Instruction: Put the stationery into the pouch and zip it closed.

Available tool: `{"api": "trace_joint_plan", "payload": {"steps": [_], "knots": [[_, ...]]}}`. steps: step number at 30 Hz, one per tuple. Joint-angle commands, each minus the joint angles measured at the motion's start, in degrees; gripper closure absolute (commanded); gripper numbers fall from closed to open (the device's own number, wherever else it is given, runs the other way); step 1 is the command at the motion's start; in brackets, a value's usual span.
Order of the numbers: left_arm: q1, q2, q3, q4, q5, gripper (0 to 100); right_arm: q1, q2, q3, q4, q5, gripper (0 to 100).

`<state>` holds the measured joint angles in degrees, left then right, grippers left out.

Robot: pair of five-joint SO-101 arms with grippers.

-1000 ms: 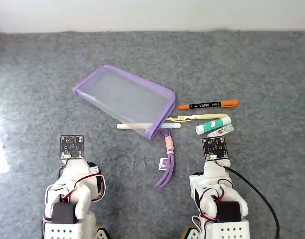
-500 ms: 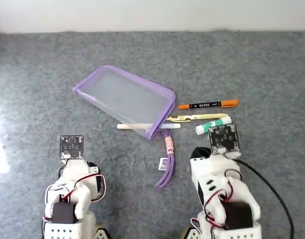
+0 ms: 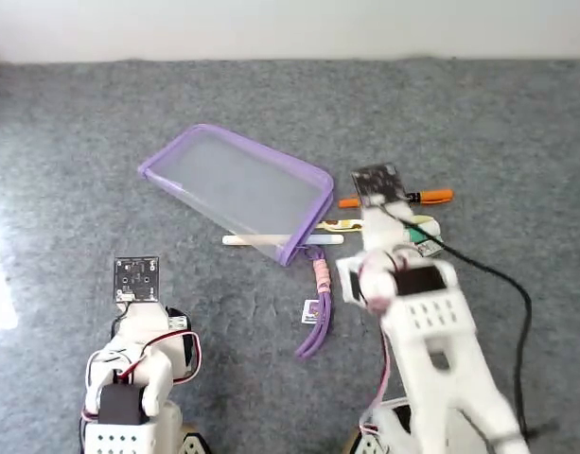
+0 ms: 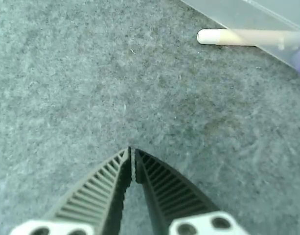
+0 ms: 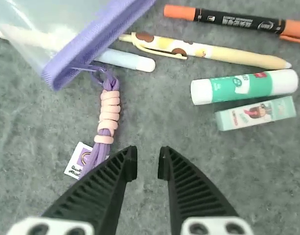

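Surface: grey carpet-like mat (image 3: 81, 113) under everything, with a pale strip of wall along its far edge.
Pouch: one, clear with purple edging (image 3: 237, 184), lying flat and slanted near the middle of the mat.
Cord: one purple and pink cord (image 5: 108, 117) hangs from the pouch's near corner, with one small tag (image 5: 77, 159) beside it.
Loose stationery: five pieces, all outside or at the edge of the pouch: orange marker (image 5: 228, 19), yellow pen (image 5: 223, 54), glue stick (image 5: 245, 85), mint box (image 5: 255, 113), pale pen (image 3: 247, 240).
Pale pen: crosses the pouch's near corner; possibly under it rather than inside, since the clear wall blurs it.
Left gripper: (image 4: 133, 155) jaws pressed together with nothing between them, low over bare mat, the pale pen's tip well ahead.
Right gripper: (image 5: 147, 161) jaws parted by a narrow gap, holding nothing, above the mat between the cord and the mint box.
Hidden: in the high view the right arm (image 3: 417, 303) covers most of the glue stick and mint box, and the marker's middle.
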<state>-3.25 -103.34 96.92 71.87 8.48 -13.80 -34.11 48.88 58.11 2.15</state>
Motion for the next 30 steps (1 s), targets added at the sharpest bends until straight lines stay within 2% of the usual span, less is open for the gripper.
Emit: {"api": "trace_joint_plan", "payload": {"steps": [1, 8, 17, 25, 30], "knots": [[0.0, -0.9, -0.5, 0.2, -0.3, 99, -3.3, 11.6, -11.5, 1.3, 3.8, 88.8], [0.0, -0.9, -0.5, 0.2, -0.3, 99, -7.8, 28.4, -27.2, 4.8, 3.9, 79.1], [0.0, -0.9, -0.5, 0.2, -0.3, 99, -8.1, 41.7, -32.4, 5.3, 3.9, 80.5], [0.0, -0.9, -0.5, 0.2, -0.3, 99, -11.4, 48.0, -33.8, 5.3, 3.9, 80.8], [0.0, -0.9, -0.5, 0.2, -0.3, 99, -11.6, 51.6, -37.5, 5.4, 4.0, 86.8]]}}
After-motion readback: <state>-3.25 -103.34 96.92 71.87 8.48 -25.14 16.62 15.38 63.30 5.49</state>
